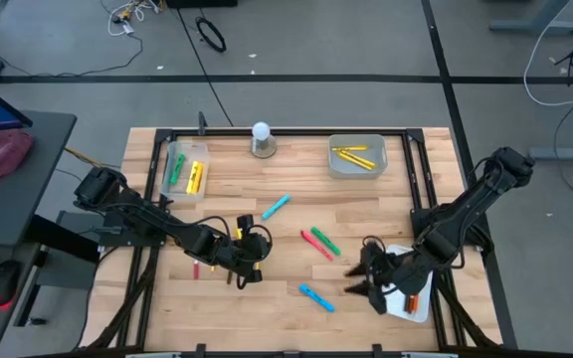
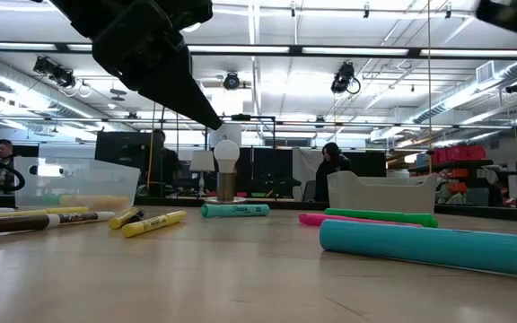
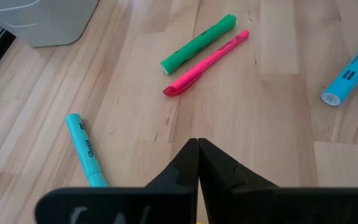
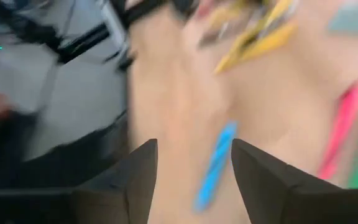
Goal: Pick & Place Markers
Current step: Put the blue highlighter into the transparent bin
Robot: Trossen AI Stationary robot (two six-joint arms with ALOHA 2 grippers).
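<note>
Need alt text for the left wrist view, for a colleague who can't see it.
The left gripper, shut and empty, hangs over the wooden table. Beyond it lie a green marker and pink marker side by side, and two light blue markers farther apart.

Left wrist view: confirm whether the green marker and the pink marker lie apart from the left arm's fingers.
Yes: the green marker and pink marker lie side by side on bare wood, well beyond the shut fingers.

One camera is looking straight down on my whole desk; another is sitting at desk level, facing the room. My wrist cameras are peering close past each gripper, both sharing the pink marker.
</note>
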